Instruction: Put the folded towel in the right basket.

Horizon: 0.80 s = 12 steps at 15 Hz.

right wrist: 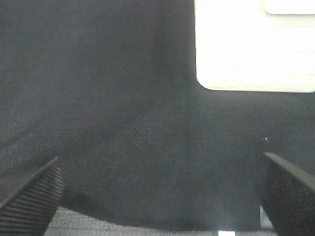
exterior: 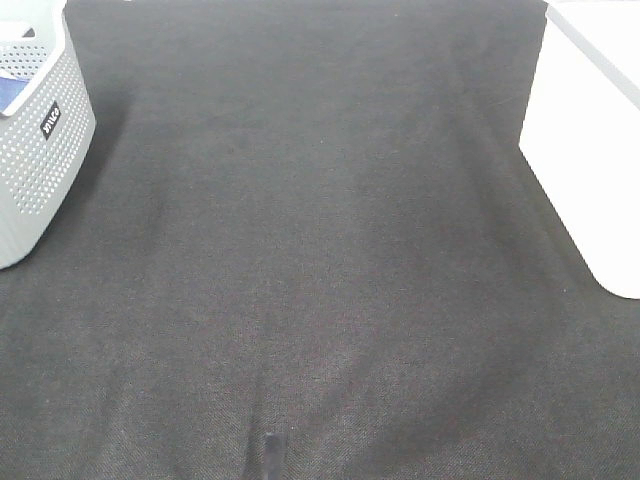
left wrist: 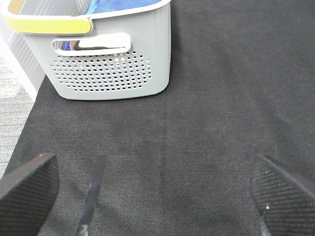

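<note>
- The black cloth [exterior: 320, 250] covers the whole table, and there is 1 of it. Its middle is bare: no towel lies on it in any view.
- There are 2 baskets. The white basket [exterior: 590, 140] sits at the right edge of the high view. It is the right basket, the one the towel must go in. It looks so bright that I cannot see inside it.
- The grey basket [exterior: 40, 150] sits at the left edge, with many small holes in its side. In the left wrist view, something blue [left wrist: 123, 6] shows inside its top. That could be the folded towel, but I cannot tell for sure.
- There are 2 grippers. The left gripper [left wrist: 157, 189] has its 2 fingers spread wide with nothing between them. It hangs above the cloth, near the grey basket.
- The right gripper [right wrist: 157, 189] is spread wide too and holds nothing. The white basket is in front of it.
- I think this is the very start: nothing is picked up yet. The next move needs an arm to find the towel, likely the blue thing, and close on it.
</note>
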Available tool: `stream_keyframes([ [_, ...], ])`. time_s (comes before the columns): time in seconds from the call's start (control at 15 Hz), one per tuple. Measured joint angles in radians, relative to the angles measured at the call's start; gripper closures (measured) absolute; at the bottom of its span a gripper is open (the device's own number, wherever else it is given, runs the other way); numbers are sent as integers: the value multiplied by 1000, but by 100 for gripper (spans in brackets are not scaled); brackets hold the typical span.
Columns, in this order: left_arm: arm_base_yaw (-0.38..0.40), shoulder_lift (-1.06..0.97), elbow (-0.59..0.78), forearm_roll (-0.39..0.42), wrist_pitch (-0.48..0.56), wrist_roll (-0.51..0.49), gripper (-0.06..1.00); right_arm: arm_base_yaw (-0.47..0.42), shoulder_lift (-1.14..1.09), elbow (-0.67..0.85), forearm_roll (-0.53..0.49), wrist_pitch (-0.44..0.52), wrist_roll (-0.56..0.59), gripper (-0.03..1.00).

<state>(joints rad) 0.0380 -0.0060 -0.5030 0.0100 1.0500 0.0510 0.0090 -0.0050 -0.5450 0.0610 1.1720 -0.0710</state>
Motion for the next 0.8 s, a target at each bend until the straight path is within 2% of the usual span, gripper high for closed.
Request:
stream_keyframes([
  [0.13, 0, 0, 0, 0, 0, 2, -5, 0, 0, 29, 25, -84, -23, -1],
  [0.8, 0, 0, 0, 0, 0, 7, -5, 0, 0, 41, 26, -102, -27, -1],
])
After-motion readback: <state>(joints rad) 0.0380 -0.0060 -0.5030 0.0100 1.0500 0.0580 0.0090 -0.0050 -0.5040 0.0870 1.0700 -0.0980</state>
